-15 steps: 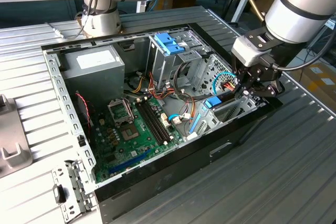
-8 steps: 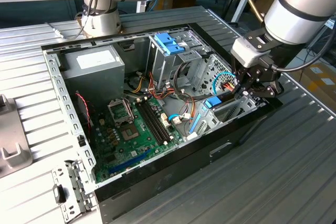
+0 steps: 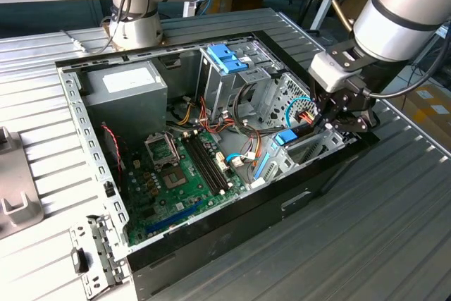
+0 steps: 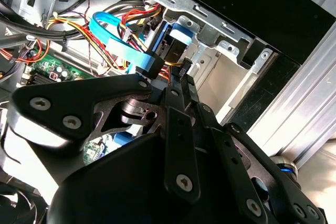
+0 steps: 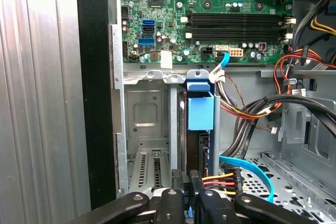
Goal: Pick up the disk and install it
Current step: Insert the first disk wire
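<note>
I judge the job nearly done: the disk stands on edge inside the drive bay at the front corner of the computer case, its blue side rail showing in the first wrist view and again in the exterior view, on that view's right. The gripper sits right at the disk's near end, its fingers drawn close together on the disk's edge, so I take it as clamped on the disk, not released. What looks left is seating it fully and letting go; I cannot tell from here whether it has reached the bottom of the bay. Room is tight. In the first wrist view the bay's metal wall lies just beside the disk on one side, and a bundle of power cables and a flat blue cable crowd the other. The motherboard lies beyond the bay's far end. In the exterior view the case's black outer wall runs close under the arm.
</note>
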